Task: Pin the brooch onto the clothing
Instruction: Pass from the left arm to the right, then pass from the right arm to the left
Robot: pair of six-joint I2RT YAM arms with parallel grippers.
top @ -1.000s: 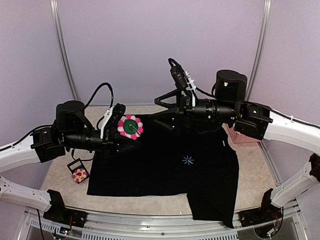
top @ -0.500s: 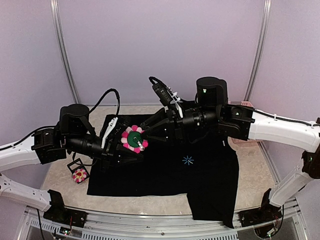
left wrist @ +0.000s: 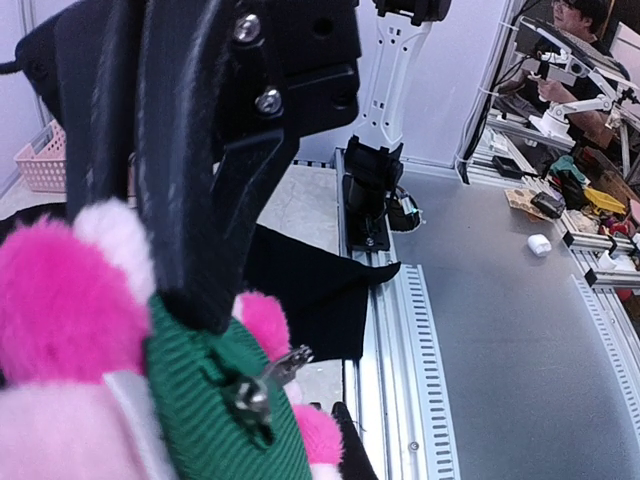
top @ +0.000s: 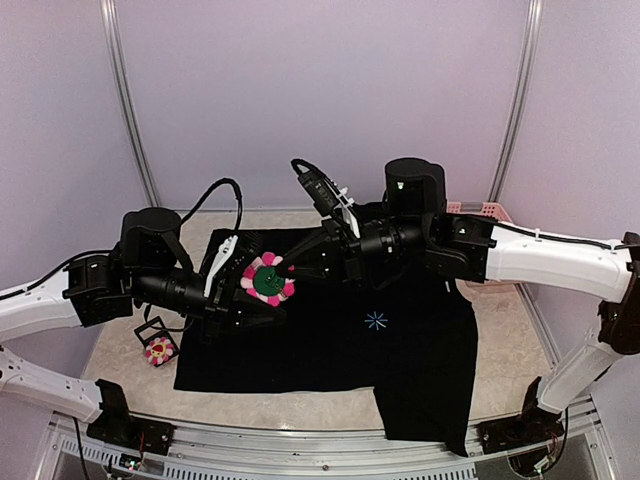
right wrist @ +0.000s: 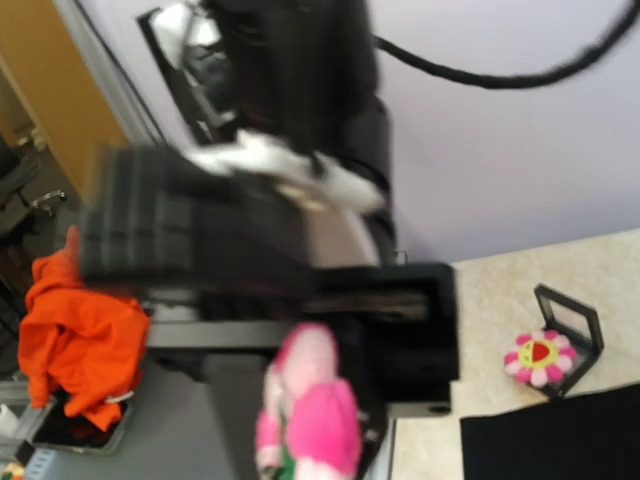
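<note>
The brooch (top: 268, 280) is a plush flower with pink and white petals, held above the clothing with its dark green back (left wrist: 200, 400) facing up. My left gripper (top: 252, 287) is shut on it, one black finger (left wrist: 210, 220) of my right gripper pressing on the green back. A small metal pin (left wrist: 285, 363) sticks out of that back. My right gripper (top: 293, 268) is shut, with its tips at the brooch's right edge. The blurred right wrist view shows the brooch (right wrist: 310, 410) close ahead. The clothing (top: 330, 340), a black T-shirt with a light-blue starburst (top: 376, 320), lies flat on the table.
A second flower brooch (top: 158, 348) sits in an open black box left of the shirt, also seen as the boxed flower (right wrist: 540, 355). A pink basket (top: 482, 212) stands at the back right. A metal rail (top: 300, 450) runs along the near edge.
The right arm swung left and down to the brooch, and its jaws went from wide open to shut. The left gripper dropped slightly with the brooch.
</note>
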